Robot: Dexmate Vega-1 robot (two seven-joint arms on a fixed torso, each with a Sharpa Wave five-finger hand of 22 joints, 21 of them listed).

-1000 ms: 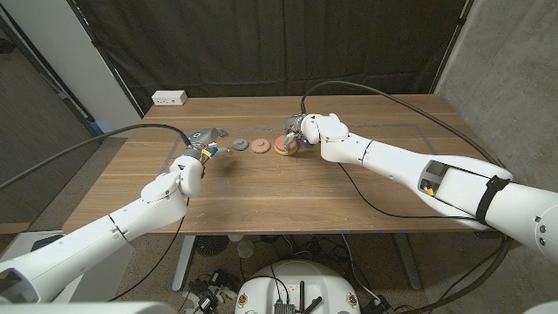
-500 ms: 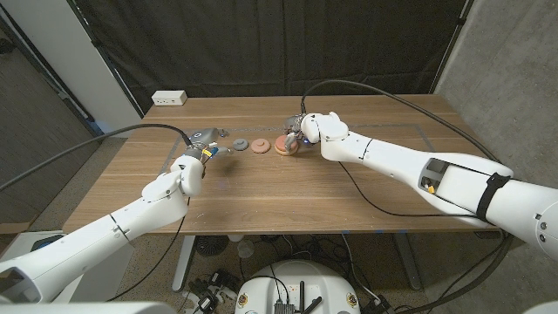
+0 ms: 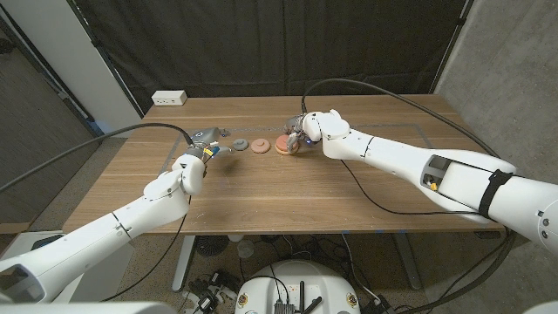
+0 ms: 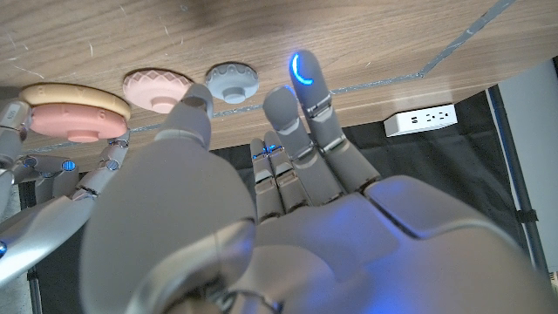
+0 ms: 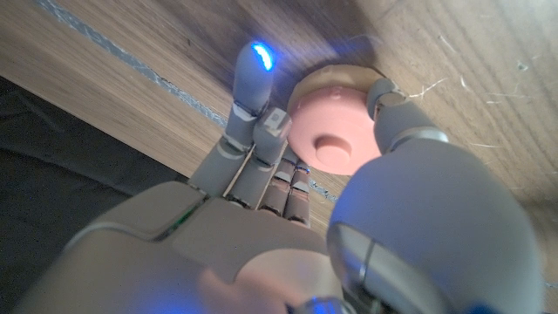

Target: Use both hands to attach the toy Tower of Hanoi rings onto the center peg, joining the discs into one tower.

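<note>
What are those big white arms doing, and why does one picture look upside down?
It is a robot with two arms, each ending in a hand. The wide picture comes from a camera on its head. The close pictures come from cameras on its wrists, so the wooden table looks flipped. On it lie toy rings: a grey disc, a pink disc, and a pink disc stacked on a tan one. The right hand touches that stack. The left hand waits beside the grey disc, holding nothing.

3 discs [image 3: 260, 146] in row between robot hands
</note>
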